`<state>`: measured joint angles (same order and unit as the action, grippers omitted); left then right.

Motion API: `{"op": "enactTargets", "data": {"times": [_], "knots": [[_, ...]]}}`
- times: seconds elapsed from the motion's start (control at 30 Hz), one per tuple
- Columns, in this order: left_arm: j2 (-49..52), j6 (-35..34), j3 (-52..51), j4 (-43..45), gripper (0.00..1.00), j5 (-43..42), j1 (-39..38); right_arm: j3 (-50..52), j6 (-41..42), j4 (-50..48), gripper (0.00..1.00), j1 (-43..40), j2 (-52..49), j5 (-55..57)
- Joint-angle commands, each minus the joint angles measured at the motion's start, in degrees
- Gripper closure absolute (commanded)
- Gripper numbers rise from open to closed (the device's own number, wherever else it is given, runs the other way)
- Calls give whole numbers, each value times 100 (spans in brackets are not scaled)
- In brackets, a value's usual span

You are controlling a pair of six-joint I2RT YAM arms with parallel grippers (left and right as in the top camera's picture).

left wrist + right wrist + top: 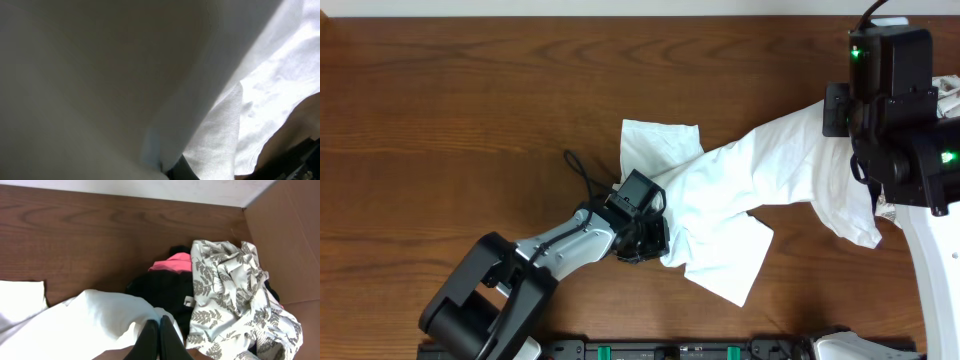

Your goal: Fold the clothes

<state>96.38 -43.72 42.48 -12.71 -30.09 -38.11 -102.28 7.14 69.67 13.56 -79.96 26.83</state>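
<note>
The right gripper (158, 339) pinches its dark fingers together on the white T-shirt (740, 185), which stretches from centre to upper right of the overhead view across the wooden table (440, 120). The left gripper (642, 238) meets the shirt's lower-left edge (cloth smothers its camera, so I cannot tell its grip). A fern-print cloth (225, 280) lies nearby.

White T-shirt (760, 165), soft and wrinkled, not folded, stretched as a long band over the right half of the wooden table (460, 110), one sleeve flat near the table's centre.
</note>
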Motion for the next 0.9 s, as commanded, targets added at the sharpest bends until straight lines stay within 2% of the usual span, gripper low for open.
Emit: {"op": "enactTargets", "data": {"times": [0.0, 0.3, 0.5, 0.67, 0.87], "knots": [[-400, 195, -109, -118, 94, 76, 35, -66, -35, 24, 99, -52, 79, 57], [-2933, 680, 238, -1296, 94, 892, 774, -66, -33, 15, 99, -52, 103, 57], [-4319, 835, 463, -1421, 94, 1244, 1644, -66, 68, -72, 99, -52, 247, 57], [-4835, 1078, 820, -1427, 94, 1283, 2291, -66, 116, -129, 99, -52, 448, 59], [-4876, 1255, 1757, -1567, 94, 1283, 2778, -66, 118, -140, 99, -52, 734, 63]]}}
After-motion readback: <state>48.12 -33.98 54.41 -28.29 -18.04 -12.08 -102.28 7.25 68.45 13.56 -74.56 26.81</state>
